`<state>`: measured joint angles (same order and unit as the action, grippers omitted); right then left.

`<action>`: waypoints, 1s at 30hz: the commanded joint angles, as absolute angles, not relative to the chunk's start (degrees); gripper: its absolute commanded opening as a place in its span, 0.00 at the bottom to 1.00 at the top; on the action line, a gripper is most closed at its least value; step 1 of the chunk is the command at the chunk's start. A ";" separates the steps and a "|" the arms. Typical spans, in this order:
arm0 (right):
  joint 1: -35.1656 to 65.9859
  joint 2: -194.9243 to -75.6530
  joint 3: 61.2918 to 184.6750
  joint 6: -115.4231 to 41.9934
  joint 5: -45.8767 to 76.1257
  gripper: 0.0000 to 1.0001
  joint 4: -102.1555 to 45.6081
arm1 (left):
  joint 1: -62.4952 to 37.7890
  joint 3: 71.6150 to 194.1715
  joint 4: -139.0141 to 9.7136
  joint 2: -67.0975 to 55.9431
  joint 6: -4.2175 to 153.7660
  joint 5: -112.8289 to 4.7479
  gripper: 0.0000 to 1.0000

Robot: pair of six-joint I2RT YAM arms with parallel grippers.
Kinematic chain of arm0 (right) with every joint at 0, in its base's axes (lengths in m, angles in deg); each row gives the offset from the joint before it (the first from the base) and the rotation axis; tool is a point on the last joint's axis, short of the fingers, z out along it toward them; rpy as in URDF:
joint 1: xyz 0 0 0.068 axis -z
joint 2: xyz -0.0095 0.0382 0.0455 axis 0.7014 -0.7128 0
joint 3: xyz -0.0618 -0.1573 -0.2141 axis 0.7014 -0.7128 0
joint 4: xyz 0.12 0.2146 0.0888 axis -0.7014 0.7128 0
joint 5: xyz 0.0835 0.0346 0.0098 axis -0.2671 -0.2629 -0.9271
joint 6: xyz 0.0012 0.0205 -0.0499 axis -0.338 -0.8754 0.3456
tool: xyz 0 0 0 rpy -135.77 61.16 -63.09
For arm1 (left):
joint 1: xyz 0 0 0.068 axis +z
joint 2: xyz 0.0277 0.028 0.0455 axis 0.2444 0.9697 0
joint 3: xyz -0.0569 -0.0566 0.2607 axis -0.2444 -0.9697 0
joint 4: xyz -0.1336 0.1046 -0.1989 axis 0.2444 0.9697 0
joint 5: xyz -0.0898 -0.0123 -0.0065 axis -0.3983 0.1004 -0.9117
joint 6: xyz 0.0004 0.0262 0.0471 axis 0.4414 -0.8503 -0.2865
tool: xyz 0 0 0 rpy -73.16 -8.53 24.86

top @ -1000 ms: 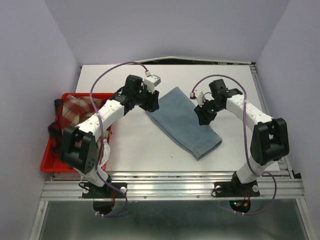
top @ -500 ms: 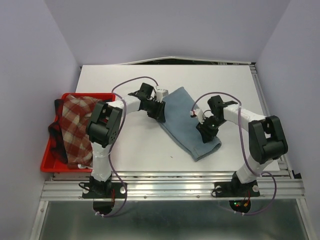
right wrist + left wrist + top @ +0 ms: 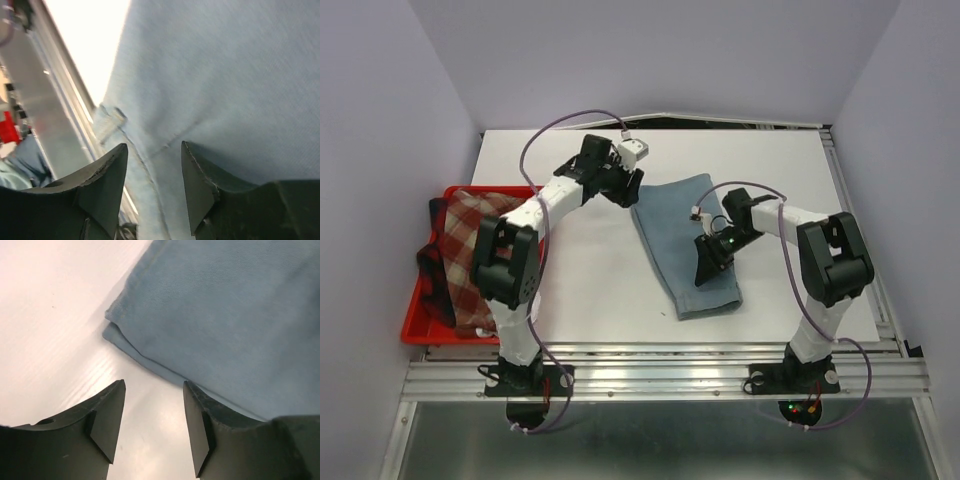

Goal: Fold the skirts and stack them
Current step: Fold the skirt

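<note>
- Top external view: light blue skirt lies flat on the worktop.
- Left end effector, fingers spread, hovers at its far-left corner.
- Right end effector, also spread, over its middle.

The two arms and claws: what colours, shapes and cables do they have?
The left arm and the right arm have white links and black joints; a purple cable loops along each. The left claw and the right claw each have two dark wedge-shaped fingers.
</note>
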<state>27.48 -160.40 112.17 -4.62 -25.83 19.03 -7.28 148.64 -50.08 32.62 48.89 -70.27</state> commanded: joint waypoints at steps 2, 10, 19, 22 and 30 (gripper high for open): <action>26.87 -156.43 116.60 -10.56 -33.31 0.54 18.68 | -17.56 135.99 -53.41 8.16 36.93 -61.00 0.62; 28.01 -153.61 113.71 -11.97 -29.01 0.53 14.56 | -45.59 110.76 -57.27 -7.86 31.47 -39.56 0.63; 30.12 -163.54 113.80 -10.30 -30.67 0.52 10.95 | -61.87 114.95 -63.67 5.83 34.36 -28.30 0.68; 30.12 -166.08 111.95 -9.95 -30.41 0.51 9.37 | -63.89 115.91 -65.62 9.70 35.15 -27.59 0.68; 30.12 -169.52 111.86 -11.62 -30.50 0.49 7.17 | -66.89 117.94 -65.54 15.25 37.09 -30.22 0.77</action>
<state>30.30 -167.33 112.76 -11.75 -32.67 11.21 -65.77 115.64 -63.65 14.48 35.25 -29.90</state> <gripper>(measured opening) 0.493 0.768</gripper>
